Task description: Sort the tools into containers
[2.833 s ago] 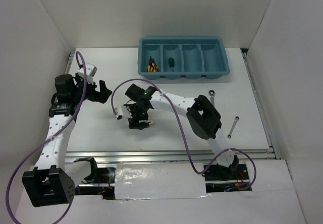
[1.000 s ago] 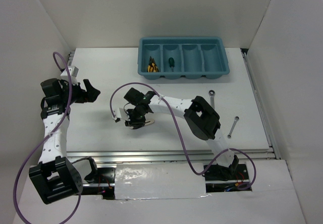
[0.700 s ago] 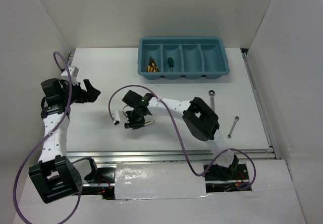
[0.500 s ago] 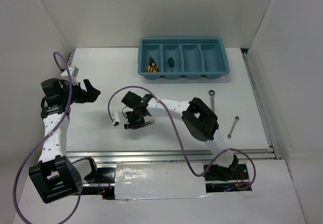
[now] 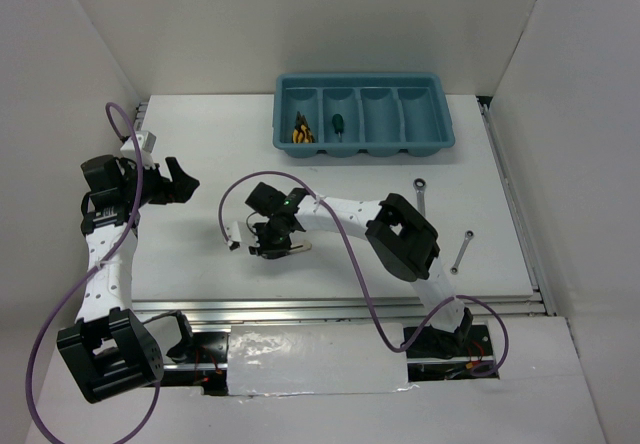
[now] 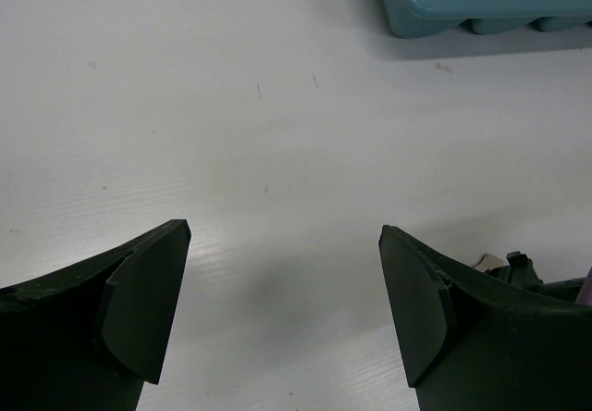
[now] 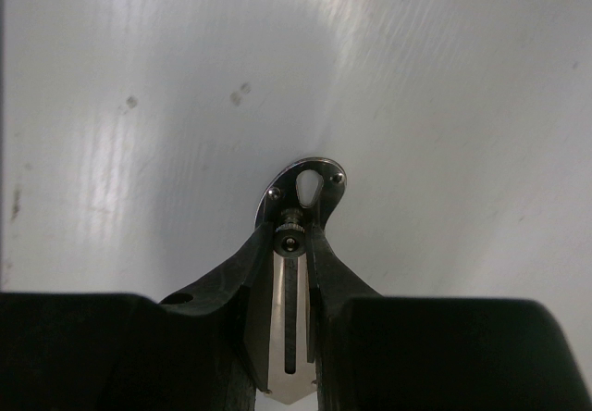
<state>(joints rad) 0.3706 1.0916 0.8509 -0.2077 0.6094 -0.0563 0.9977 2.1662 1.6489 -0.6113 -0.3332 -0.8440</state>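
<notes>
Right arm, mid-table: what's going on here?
The right claw is shut on a flat silver metal piece near the middle of the table. The left claw hangs open and empty on the left. The teal tray holds yellow pliers and a green screwdriver. A silver wrench and a slim silver tool lie outside it.

1. The table (image 5: 220,144) is flat and white. Up close it shows a few tiny dark specks.
2. A plain white back wall (image 5: 300,24) stands behind the table.
3. A white left wall (image 5: 50,94) and a white right wall (image 5: 590,164) close in the sides, like a big box.
4. A shiny metal rail (image 5: 330,309) runs along the near edge of the table.
5. A thin metal strip (image 5: 512,204) runs down the right edge.
6. The light is bright and soft. It leaves pale gray shadows on the table.
</notes>
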